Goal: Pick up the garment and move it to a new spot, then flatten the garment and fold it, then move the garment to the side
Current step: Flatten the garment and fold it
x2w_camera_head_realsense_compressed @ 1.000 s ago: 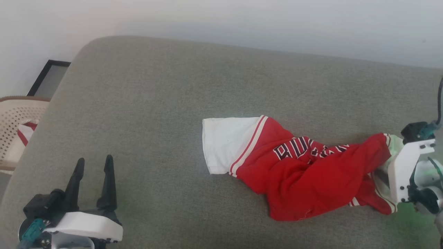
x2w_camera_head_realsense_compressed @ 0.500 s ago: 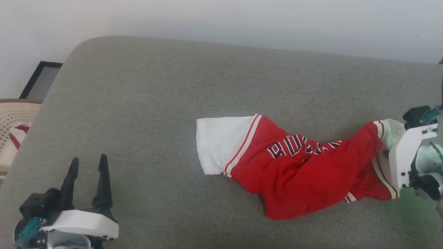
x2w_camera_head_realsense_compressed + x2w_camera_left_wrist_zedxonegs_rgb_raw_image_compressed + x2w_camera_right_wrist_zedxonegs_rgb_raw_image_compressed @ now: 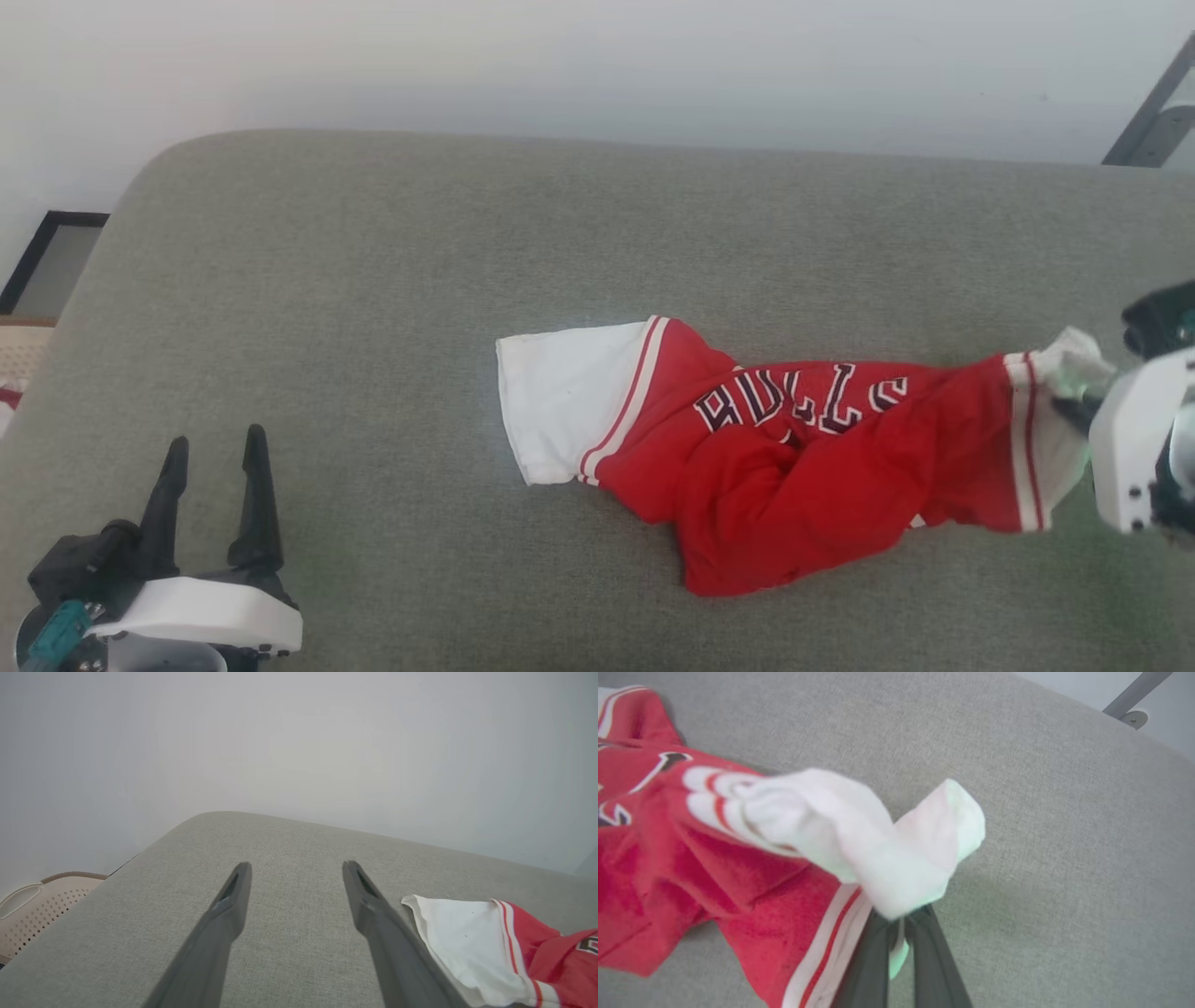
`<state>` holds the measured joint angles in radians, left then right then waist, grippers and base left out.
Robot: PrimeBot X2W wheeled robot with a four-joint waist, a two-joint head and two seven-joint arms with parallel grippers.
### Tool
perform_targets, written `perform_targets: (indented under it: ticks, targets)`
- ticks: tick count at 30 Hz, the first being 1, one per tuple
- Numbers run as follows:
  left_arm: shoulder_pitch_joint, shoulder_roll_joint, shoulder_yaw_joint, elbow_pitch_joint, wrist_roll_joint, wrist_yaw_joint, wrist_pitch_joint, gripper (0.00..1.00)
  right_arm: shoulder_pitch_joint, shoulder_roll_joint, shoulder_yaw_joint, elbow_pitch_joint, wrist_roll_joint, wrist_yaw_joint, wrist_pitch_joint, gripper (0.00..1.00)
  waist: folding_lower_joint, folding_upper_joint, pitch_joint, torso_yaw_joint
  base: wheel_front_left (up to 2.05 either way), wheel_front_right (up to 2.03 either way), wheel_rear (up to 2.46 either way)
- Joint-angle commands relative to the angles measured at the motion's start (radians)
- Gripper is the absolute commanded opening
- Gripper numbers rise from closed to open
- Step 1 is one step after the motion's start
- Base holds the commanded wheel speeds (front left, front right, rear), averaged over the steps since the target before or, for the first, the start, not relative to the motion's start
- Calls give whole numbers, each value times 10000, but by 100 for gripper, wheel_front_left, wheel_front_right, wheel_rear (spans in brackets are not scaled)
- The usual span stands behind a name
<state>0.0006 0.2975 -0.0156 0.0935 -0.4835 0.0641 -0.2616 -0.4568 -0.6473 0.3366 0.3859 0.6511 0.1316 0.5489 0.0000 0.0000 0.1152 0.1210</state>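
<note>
REMOTE OPERATION: The red T-shirt [image 3: 794, 467] lies crumpled and drawn out lengthwise across the right half of a grey fabric cushion [image 3: 420, 280], its dark block letters [image 3: 803, 399] facing up. At the right edge of my head view, my right end effector [image 3: 1074, 411] is clamped fully closed on the shirt's white sleeve [image 3: 1064, 369]. In the right wrist view, the same end effector [image 3: 901, 921] has its two dark fingers [image 3: 868, 961] pinched together. Bunched white sleeve cloth [image 3: 887, 858] bulges out beyond their tips, with the red-and-white striped trim [image 3: 831, 933] just beside them.

The shirt's other white sleeve [image 3: 560, 411] lies flat near the middle of the cushion. My left end effector [image 3: 213, 443] sits at the lower left over bare cushion, fingers spread wide, holding nothing, well apart from the shirt. Through the left wrist view, that end effector [image 3: 296, 868] points toward a pale wall [image 3: 299, 742], with the flat sleeve [image 3: 462, 938] just beside one finger [image 3: 373, 910]. A cream perforated basket [image 3: 46, 900] stands past the cushion's left edge.
</note>
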Motion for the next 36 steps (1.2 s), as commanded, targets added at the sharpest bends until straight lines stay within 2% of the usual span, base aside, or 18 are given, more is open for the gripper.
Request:
perform_targets:
  ticks: [1,8,14,16,17,18,19,24,31,36]
  targets:
    - [131,-30,68,-51,62,-44,-39,100,449,-218,71,-522,212,-19,-93,0,0,0,-17,-75,0,0,0]
    - [147,-78,164,-118,34,-54,-42,100,2510,-1174,369,-2606,968,-18,-530,0,0,0,-5,-264,0,0,0]
    - [56,-110,255,-117,30,-92,-41,100,3421,-1447,945,-2766,969,-19,-1126,0,0,0,75,-414,0,0,0]
    - [14,-112,243,-77,36,-117,-43,100,3332,-1337,1076,-2571,964,-18,-1193,11,0,0,82,-446,0,0,0]
    - [-7,-113,231,-51,39,-135,-43,100,3256,-1285,1133,-2504,964,-18,-1207,31,0,0,80,-458,0,0,0]
    - [-26,-110,224,-29,50,-145,-42,100,3154,-1235,1135,-2423,962,-18,-1257,69,0,0,75,-469,0,0,0]
    - [-46,-111,219,-13,59,-143,-42,100,3073,-1187,1142,-2357,979,-18,-1293,100,0,0,67,-474,0,0,0]
    - [-19,-135,207,47,79,-177,-44,100,2821,-1010,1042,-2197,979,-18,-1149,100,0,0,-22,-476,0,0,0]
    - [127,-133,228,83,95,-188,-42,100,2570,-707,404,-2109,1015,-18,-970,100,0,0,-165,-473,0,0,0]
    - [152,-122,197,125,91,-237,-44,100,2307,-56,-296,-1805,845,-16,-601,100,0,0,-305,-447,0,0,0]
